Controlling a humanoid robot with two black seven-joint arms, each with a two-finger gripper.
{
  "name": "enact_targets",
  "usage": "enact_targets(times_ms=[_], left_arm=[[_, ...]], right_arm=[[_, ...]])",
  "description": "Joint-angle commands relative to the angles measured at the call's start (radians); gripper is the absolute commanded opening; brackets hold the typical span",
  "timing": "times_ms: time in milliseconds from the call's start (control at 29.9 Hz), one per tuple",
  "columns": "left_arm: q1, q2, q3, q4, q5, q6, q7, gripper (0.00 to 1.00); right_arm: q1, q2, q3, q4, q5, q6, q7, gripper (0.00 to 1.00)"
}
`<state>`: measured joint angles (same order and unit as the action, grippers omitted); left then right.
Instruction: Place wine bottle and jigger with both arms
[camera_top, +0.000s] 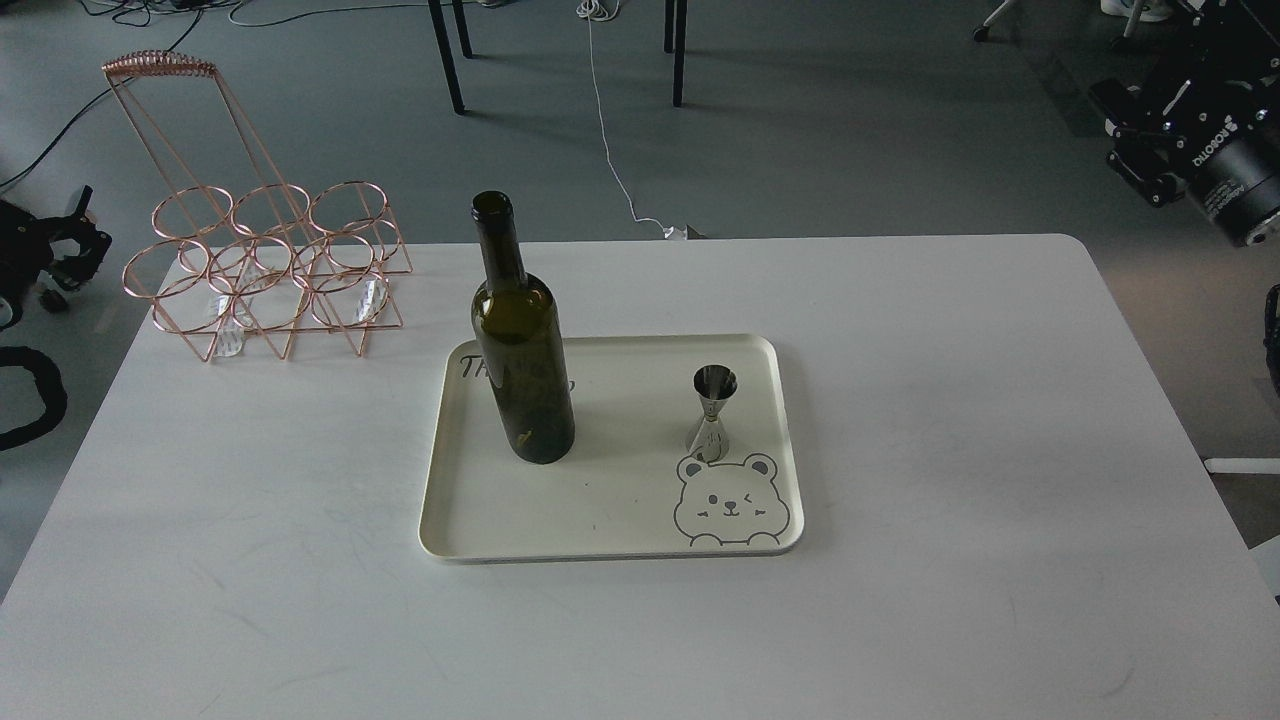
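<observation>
The wine bottle, dark olive-green and unlabelled, stands upright on the left part of a cream tray. The silver jigger stands upright on the right part of the same tray, just above a printed bear face. My left gripper is off the table's left edge, small and dark, and its fingers cannot be told apart. My right gripper is high at the upper right, beyond the table's far right corner, with its fingers apart and empty. Both grippers are far from the tray.
A rose-gold wire bottle rack stands on the white table at the back left. Chair or table legs and cables are on the floor behind. Black cable loops hang at the left edge.
</observation>
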<state>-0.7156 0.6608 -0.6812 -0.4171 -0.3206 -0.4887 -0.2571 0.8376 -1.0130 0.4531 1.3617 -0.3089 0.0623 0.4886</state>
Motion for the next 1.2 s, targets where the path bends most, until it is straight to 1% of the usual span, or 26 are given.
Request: enact_targets(times_ms=[0,67,167,301,434,535,635,768,835,935,1036,1169], left_arm=[[-0.001,0.002,-0.001,0.0,0.0,0.0,0.001,0.98],[-0.001,0.003,-0.001,-0.002,0.0,0.0,-0.001,0.99],[-0.001,0.003,0.0,-0.002,0.0,0.0,-0.002,0.98],[0.002,0.003,0.0,-0.002,0.0,0.0,-0.002,0.98],[0.001,0.002,0.0,-0.002,0.0,0.0,-0.002,0.99],[0.001,0.002,0.0,-0.002,0.0,0.0,-0.002,0.99],[0.001,0.002,0.0,-0.002,0.002,0.0,-0.001,0.99],[0.001,0.002,0.002,0.0,0.0,0.0,-0.001,0.98],[0.002,0.003,0.002,0.0,0.0,0.0,-0.001,0.98],[0.004,0.003,0.002,0.0,0.0,0.0,-0.002,0.99],[0.005,0.005,0.002,0.0,0.0,0.0,-0.004,0.99],[0.005,0.007,0.0,0.0,0.0,0.0,-0.002,0.99]], right_arm=[[0.0,-0.001,-0.004,0.094,-0.123,-0.058,0.0,0.99],[-0.002,0.007,-0.013,0.126,-0.212,-0.076,0.0,0.99],[-0.008,0.027,-0.045,0.151,-0.408,-0.119,0.0,0.99],[-0.003,0.093,-0.146,0.159,-0.64,-0.185,0.0,0.99],[0.001,0.117,-0.264,0.143,-0.834,-0.26,0.0,0.99],[0.009,0.172,-0.318,0.088,-0.95,-0.269,0.0,0.98],[0.008,0.235,-0.332,0.021,-1.096,-0.275,0.0,0.98],[0.008,0.316,-0.367,-0.064,-1.229,-0.282,0.0,0.98],[0.008,0.356,-0.405,-0.13,-1.282,-0.317,0.0,0.98],[0.011,0.435,-0.451,-0.225,-1.316,-0.366,0.0,0.96],[0.009,0.505,-0.47,-0.309,-1.317,-0.383,0.0,0.95],[0.011,0.582,-0.472,-0.374,-1.317,-0.398,0.0,0.95]])
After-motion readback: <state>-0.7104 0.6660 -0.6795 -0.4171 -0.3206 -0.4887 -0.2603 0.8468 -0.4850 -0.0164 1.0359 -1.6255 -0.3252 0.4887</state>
